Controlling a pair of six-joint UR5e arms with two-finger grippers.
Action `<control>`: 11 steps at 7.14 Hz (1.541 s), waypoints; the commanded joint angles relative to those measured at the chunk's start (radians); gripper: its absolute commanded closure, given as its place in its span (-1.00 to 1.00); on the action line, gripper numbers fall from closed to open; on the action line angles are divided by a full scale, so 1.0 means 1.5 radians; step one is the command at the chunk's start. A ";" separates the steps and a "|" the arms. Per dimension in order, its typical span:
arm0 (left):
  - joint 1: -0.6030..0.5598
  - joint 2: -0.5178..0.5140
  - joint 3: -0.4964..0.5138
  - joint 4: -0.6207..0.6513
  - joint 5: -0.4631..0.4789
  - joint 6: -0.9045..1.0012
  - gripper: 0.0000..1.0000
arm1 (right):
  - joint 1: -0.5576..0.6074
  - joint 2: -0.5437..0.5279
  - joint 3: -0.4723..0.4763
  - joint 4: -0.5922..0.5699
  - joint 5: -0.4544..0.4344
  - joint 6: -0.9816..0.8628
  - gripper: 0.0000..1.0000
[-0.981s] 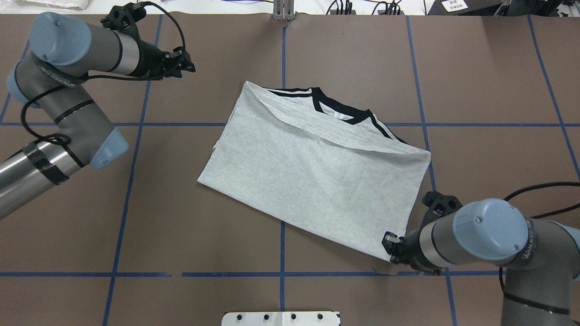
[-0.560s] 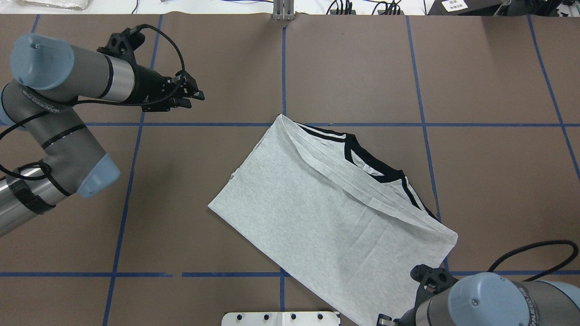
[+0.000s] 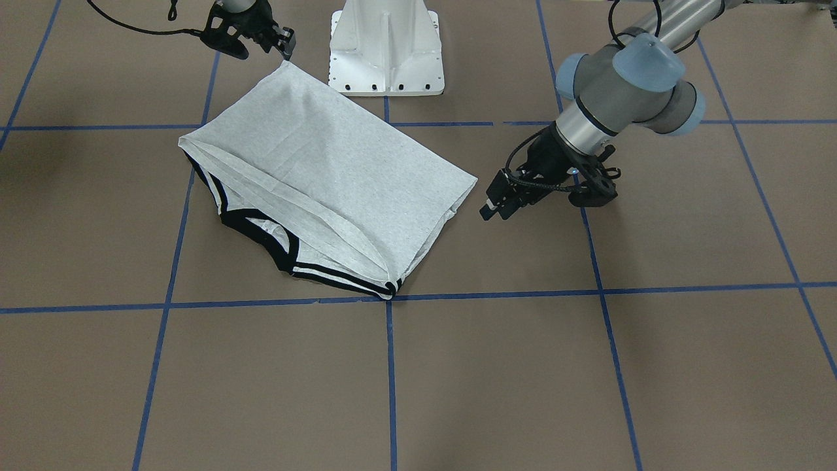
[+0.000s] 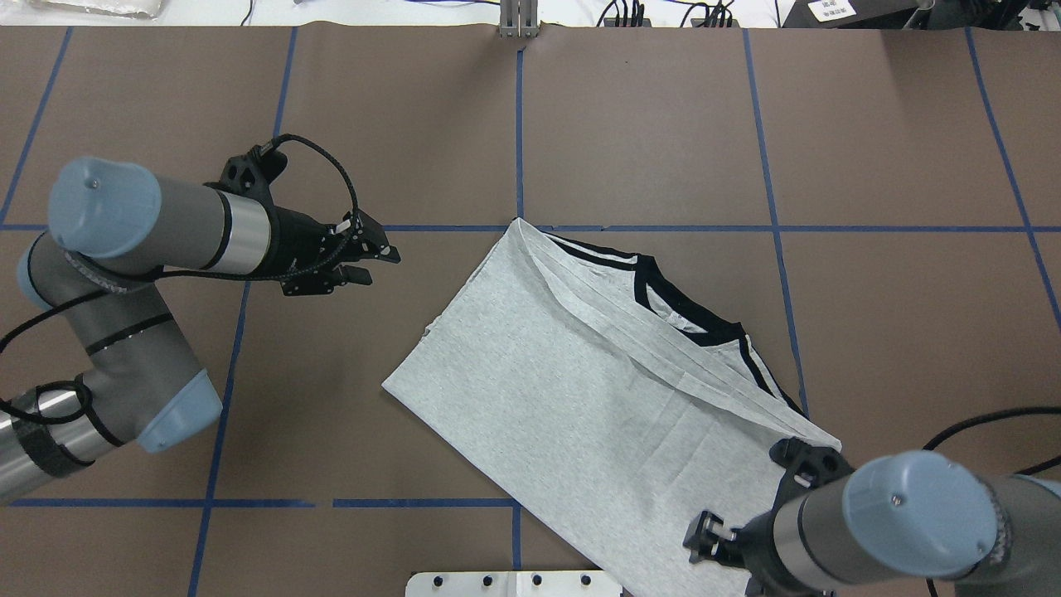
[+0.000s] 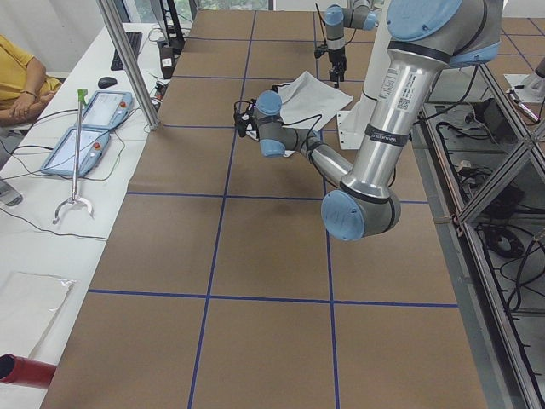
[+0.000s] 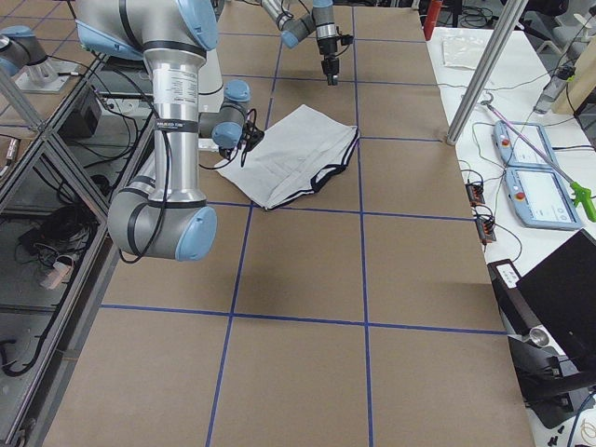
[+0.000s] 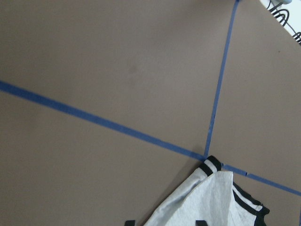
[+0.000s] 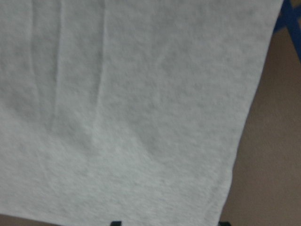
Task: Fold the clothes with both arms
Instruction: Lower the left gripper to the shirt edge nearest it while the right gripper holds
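Observation:
The grey T-shirt lies folded and slanted on the brown table, right of centre; it also shows in the front view. Its black collar and striped shoulders peek out along the far edge. The printed face is hidden. My right gripper is open just above the shirt's near right corner; the right wrist view shows grey cloth under the spread fingers. My left gripper is open and empty, left of the shirt and apart from it, and also shows in the front view.
The white pedestal stands at the near table edge beside the shirt's near corner. Blue tape lines grid the table. An operator in yellow and tablets are at the far side bench.
The shirt was dragged toward me and rightward by its corner, then stayed put. My right gripper now sits over that corner. My left gripper moved nearer and toward the shirt.

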 commanded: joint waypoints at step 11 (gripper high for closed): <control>0.137 0.027 -0.017 0.125 0.109 -0.103 1.00 | 0.179 0.097 -0.052 -0.001 -0.006 -0.006 -1.00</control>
